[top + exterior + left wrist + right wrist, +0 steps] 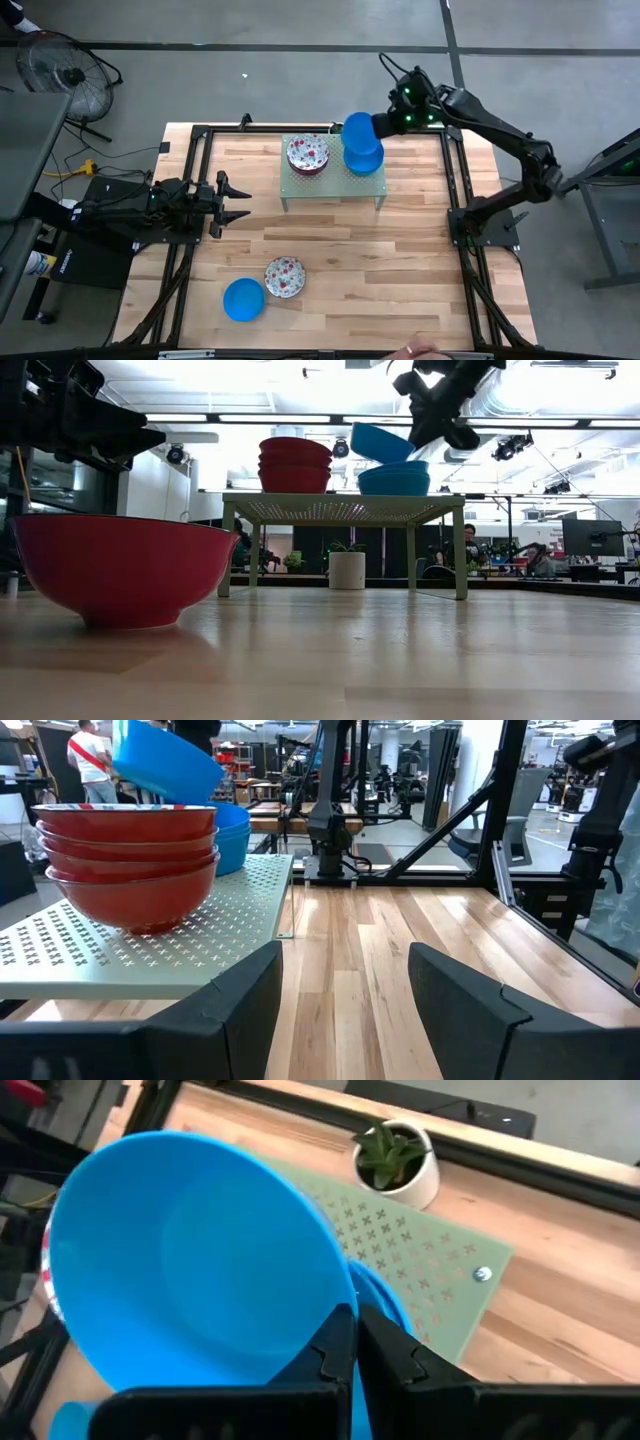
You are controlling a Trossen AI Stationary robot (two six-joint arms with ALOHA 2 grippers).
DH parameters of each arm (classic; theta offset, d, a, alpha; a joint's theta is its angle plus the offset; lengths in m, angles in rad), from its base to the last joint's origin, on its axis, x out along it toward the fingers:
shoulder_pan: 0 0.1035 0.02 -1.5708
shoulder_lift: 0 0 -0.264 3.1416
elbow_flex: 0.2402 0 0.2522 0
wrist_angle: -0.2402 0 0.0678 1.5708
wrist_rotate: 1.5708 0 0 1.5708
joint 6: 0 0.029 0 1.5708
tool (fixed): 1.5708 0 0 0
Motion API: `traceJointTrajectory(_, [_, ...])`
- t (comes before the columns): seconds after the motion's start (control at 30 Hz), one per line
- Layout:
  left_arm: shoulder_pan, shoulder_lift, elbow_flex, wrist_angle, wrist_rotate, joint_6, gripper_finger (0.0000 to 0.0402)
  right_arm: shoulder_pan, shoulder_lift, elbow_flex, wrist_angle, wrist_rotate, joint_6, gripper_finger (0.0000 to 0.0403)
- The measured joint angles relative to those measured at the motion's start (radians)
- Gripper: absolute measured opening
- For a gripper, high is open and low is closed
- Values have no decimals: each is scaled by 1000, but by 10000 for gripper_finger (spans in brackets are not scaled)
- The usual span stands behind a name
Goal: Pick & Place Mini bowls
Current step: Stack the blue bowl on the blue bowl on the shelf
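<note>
The right end effector is closed on the rim of a blue bowl, which it holds tilted above the blue stack on the green stand. A floral stack stands beside it. The left end effector waits with fingers apart over the worktop. One blue bowl on the worktop sits close beside a floral bowl.
</note>
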Motion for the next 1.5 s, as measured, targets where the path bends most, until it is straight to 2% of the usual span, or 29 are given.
traceJointTrajectory(0.23, [0,0,0,0,0,0,213,-13,105,156,-137,19,-5,0])
traceJointTrajectory(0.6, [0,0,0,0,0,0,213,-42,221,349,-308,-25,-19,0])
traceJointTrajectory(1.13, [0,0,0,0,0,0,213,-64,222,349,-360,-33,19,0])
traceJointTrajectory(1.5, [0,0,0,0,0,0,213,-65,269,348,-390,-42,6,0])
